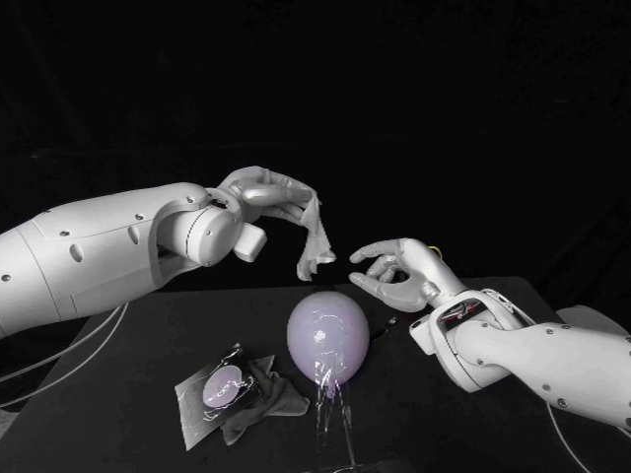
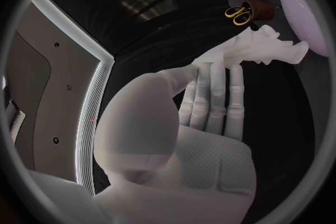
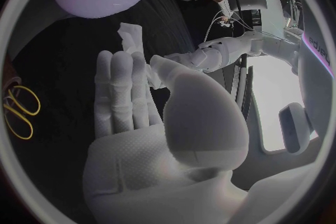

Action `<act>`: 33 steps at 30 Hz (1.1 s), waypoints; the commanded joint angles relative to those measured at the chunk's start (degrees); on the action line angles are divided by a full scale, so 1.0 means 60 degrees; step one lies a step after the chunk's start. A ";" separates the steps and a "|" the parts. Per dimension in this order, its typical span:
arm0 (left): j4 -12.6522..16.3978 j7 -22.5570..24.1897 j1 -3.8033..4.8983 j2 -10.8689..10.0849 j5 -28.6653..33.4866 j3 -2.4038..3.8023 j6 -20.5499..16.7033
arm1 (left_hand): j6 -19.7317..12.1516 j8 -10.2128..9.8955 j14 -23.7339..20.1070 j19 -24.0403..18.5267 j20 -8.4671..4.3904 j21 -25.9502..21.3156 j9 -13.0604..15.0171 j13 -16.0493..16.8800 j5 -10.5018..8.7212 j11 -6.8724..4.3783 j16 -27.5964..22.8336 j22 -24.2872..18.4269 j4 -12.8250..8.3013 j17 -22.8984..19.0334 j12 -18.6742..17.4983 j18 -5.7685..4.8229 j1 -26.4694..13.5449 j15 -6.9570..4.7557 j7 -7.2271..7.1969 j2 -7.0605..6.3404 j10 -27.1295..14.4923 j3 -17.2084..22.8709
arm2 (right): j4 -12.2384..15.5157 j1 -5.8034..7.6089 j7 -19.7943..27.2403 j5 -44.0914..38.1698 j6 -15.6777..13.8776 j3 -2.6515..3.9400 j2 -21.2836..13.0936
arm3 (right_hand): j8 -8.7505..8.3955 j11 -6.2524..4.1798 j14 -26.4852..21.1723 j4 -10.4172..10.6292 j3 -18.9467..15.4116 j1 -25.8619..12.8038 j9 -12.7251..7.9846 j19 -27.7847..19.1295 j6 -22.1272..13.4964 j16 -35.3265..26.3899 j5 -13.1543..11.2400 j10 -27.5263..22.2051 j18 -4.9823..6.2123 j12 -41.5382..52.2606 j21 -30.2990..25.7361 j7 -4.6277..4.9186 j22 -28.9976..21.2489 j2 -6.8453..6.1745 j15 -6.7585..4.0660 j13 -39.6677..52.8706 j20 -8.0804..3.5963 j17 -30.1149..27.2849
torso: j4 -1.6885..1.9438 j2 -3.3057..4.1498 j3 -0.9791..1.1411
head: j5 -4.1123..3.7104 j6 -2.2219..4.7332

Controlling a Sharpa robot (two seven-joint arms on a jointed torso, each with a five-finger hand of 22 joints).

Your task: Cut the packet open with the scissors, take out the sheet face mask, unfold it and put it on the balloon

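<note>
My left hand [image 1: 266, 192] pinches the bunched mask [image 1: 315, 241] (right hand [image 1: 394, 274] spread, empty), so it may land folded on the balloon [image 1: 327, 335].

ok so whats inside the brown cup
The scissors: their yellow handle loops stick out of the brown cup. The blades are down inside it and hidden, so whether anything else is in there cannot be seen.

Dim scene w/ black bkgd, soft glare on balloon [image 1: 327, 335], wrist views fisheye-bent at edges.
</note>
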 commanded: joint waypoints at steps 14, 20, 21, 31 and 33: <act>0.0060 -0.0108 -0.0009 0.0026 0.0198 -0.0009 -0.0337 | 0.0129 0.0035 0.0076 -0.0159 0.0010 0.0224 0.1767 0.0028 0.0027 -0.0026 -0.0088 0.0139 -0.0059 0.0030 0.0050 0.0078 -0.0207 -0.0012 0.0009 -0.0056 0.0044 0.0213 | -0.0430 -0.0038 -0.1651 -0.1307 -0.1177 0.0040 0.0848 | 0.0214 -0.0054 0.1258 0.0133 -0.0314 -0.0101 0.0105 -0.0066 0.0324 0.4805 -0.0207 0.0311 0.0019 0.7353 0.1777 -0.0120 0.1831 0.0283 -0.0092 0.7172 -0.0162 0.5071 | 0.0001 -0.0010 -0.0008 | 0.0022 -0.0079; 0.0063 -0.0107 -0.0019 0.0035 0.0208 -0.0010 -0.0337 | 0.0129 0.0035 0.0076 -0.0159 0.0010 0.0224 0.1767 0.0028 0.0027 -0.0026 -0.0088 0.0139 -0.0059 0.0030 0.0050 0.0078 -0.0207 -0.0012 0.0009 -0.0056 0.0044 0.0213 | -0.0822 -0.0012 -0.1894 -0.1514 -0.1280 0.0062 0.1095 | 0.0203 -0.0035 0.1232 0.0097 -0.0267 -0.0032 0.0106 -0.0132 0.0277 0.4829 -0.0204 0.0249 0.0019 0.7351 0.1846 -0.0101 0.1929 0.0312 -0.0073 0.7203 -0.0147 0.5068 | -0.0008 -0.0009 -0.0004 | 0.0032 -0.0073; 0.0066 -0.0109 -0.0020 0.0035 0.0213 -0.0010 -0.0335 | 0.0129 0.0035 0.0076 -0.0159 0.0010 0.0224 0.1767 0.0028 0.0027 -0.0026 -0.0088 0.0139 -0.0059 0.0030 0.0050 0.0078 -0.0207 -0.0012 0.0009 -0.0056 0.0044 0.0213 | -0.0894 -0.0010 -0.1904 -0.1571 -0.1292 0.0064 0.1154 | 0.0202 -0.0032 0.1227 0.0084 -0.0255 -0.0012 0.0107 -0.0144 0.0270 0.4833 -0.0204 0.0234 0.0019 0.7344 0.1859 -0.0097 0.1947 0.0318 -0.0070 0.7204 -0.0144 0.5068 | -0.0005 -0.0004 0.0002 | 0.0033 -0.0067; 0.0103 -0.0120 -0.0023 0.0034 0.0228 -0.0010 -0.0320 | 0.0141 0.0030 0.0086 -0.0177 0.0009 0.0275 0.1773 0.0034 0.0027 -0.0026 -0.0094 0.0176 -0.0080 0.0034 0.0055 0.0081 -0.0238 -0.0014 0.0009 -0.0070 0.0049 0.0256 | -0.1480 0.0004 -0.1951 -0.2599 -0.1437 0.0082 0.1569 | 0.0236 -0.0023 0.1257 -0.0029 -0.0169 0.0131 0.0129 -0.0231 0.0282 0.4956 -0.0276 0.0262 0.0024 0.7538 0.1973 -0.0091 0.2102 0.0350 -0.0058 0.7402 -0.0126 0.5208 | -0.0006 0.0000 -0.0006 | 0.0027 -0.0089; 0.0106 -0.0121 -0.0023 0.0036 0.0228 -0.0010 -0.0319 | 0.0146 0.0029 0.0093 -0.0183 0.0009 0.0295 0.1776 0.0036 0.0027 -0.0027 -0.0094 0.0191 -0.0088 0.0036 0.0057 0.0083 -0.0249 -0.0015 0.0009 -0.0075 0.0053 0.0272 | -0.1642 0.0014 -0.1943 -0.2761 -0.1463 0.0088 0.1627 | 0.0236 -0.0023 0.1257 -0.0029 -0.0169 0.0131 0.0129 -0.0231 0.0282 0.4956 -0.0276 0.0262 0.0024 0.7538 0.1973 -0.0091 0.2102 0.0350 -0.0058 0.7402 -0.0126 0.5208 | -0.0001 0.0001 -0.0005 | 0.0025 -0.0086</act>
